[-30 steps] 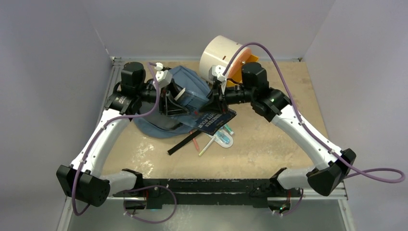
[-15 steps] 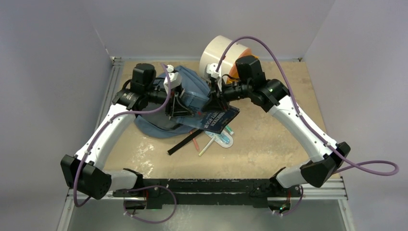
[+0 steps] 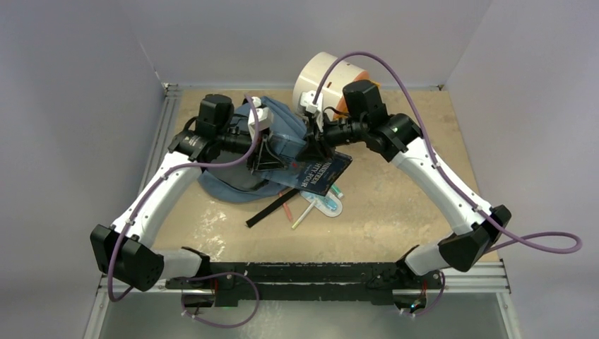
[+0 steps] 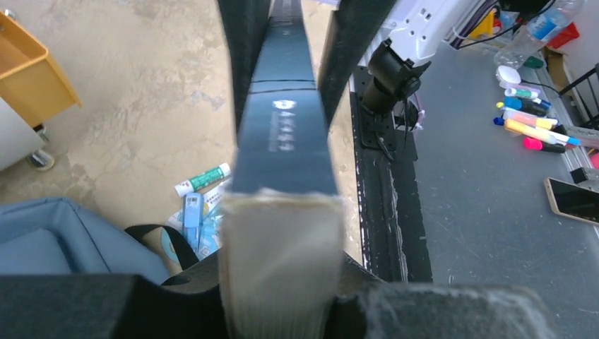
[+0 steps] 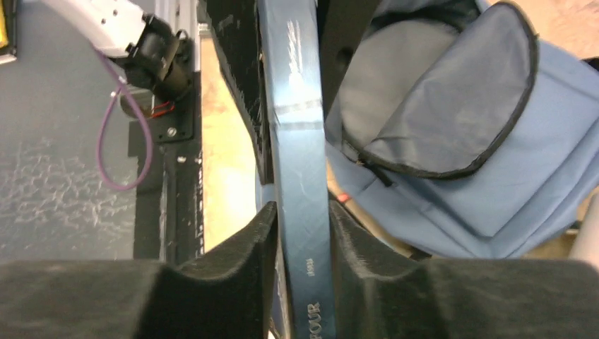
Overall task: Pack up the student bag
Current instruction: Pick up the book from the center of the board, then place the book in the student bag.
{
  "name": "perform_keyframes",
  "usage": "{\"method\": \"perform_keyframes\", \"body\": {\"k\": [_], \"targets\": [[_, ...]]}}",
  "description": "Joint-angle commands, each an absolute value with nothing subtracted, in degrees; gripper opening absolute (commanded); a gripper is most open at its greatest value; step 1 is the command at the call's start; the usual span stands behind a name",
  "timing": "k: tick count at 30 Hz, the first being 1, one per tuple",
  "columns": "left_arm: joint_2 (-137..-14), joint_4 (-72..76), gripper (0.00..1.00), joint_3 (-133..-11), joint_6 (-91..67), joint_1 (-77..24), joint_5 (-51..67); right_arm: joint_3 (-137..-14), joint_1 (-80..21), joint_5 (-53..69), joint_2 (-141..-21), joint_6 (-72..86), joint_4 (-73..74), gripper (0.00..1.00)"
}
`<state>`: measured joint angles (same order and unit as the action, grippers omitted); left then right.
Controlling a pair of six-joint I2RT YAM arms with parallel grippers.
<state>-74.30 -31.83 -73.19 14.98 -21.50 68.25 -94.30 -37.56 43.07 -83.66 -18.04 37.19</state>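
At the far edge of my pale brown wooden tabletop (image 3: 395, 205) stands a cream cylindrical cabinet (image 3: 307, 70) on small castors, its orange plastic drawer (image 4: 32, 67) pulled open. Past the near edge I see a grey desk (image 4: 480, 233) with a row of coloured markers (image 4: 526, 131), a clear plastic bottle (image 4: 526, 42) and a dark phone (image 4: 572, 200)
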Motion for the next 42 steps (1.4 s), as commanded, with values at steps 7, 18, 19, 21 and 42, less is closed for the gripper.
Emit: {"method": "perform_keyframes", "body": {"k": [7,18,19,21,42], "targets": [[-72.47,-21.21,0.0,-70.53,1.04,-20.16,55.44,-82.01,-38.07,14.67,-71.41,-3.92,14.74,0.53],[-67.05,-25.43,0.0,-71.81,-23.04,-15.52,14.96,-71.22,-38.14,-0.09,-65.61,7.59,3.32,0.55],[-65.93,-26.39,0.0,-72.38,-23.71,-15.21,11.7,-70.82,-38.11,-0.09,-65.84,7.39,2.8,0.55],[-64.08,-28.8,0.0,-74.26,-23.84,-14.96,5.13,-69.67,-38.09,-1.08,-66.48,7.44,1.22,0.55],[-61.96,-32.9,0.0,-77.19,-17.15,-14.85,-16.79,-80.94,-51.52,3.09,-89.18,12.67,-3.71,0.67]]}}
